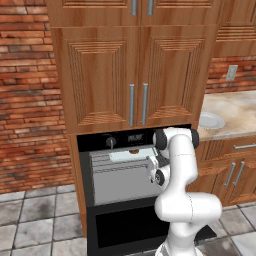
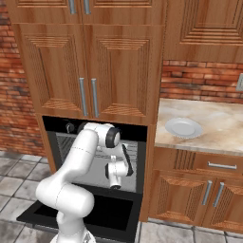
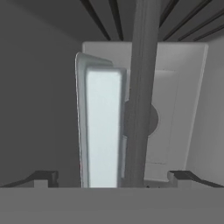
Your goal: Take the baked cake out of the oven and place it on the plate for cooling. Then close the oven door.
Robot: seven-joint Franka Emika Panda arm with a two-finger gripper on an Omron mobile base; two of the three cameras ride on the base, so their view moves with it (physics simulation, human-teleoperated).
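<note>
a brick-walled kitchen with wooden cabinets; the oven (image 1: pixel 125 175) sits under them, its door (image 2: pixel 90 213) dropped flat toward the floor. to the right, a stone surface (image 2: pixel 213 123) carries the white plate (image 2: pixel 183 127), bare. the arm reaches into the oven mouth, and the claw (image 3: pixel 112 177) is spread wide with nothing between its tips. in the hand view a pale tray (image 3: pixel 103 127) stands edge-on just ahead, a rack bar (image 3: pixel 140 87) running alongside it, just to its right. the cake (image 1: pixel 133 150) is a small brown lump on that tray, on the upper rack, seen in the left base view. this looks like the approach for the first step: getting hold of the cake. the next move probably calls for lining the claw up past the rack bar and closing on the cake or the tray edge; i can't tell which is meant. plating and shutting the door are not yet done.
</note>
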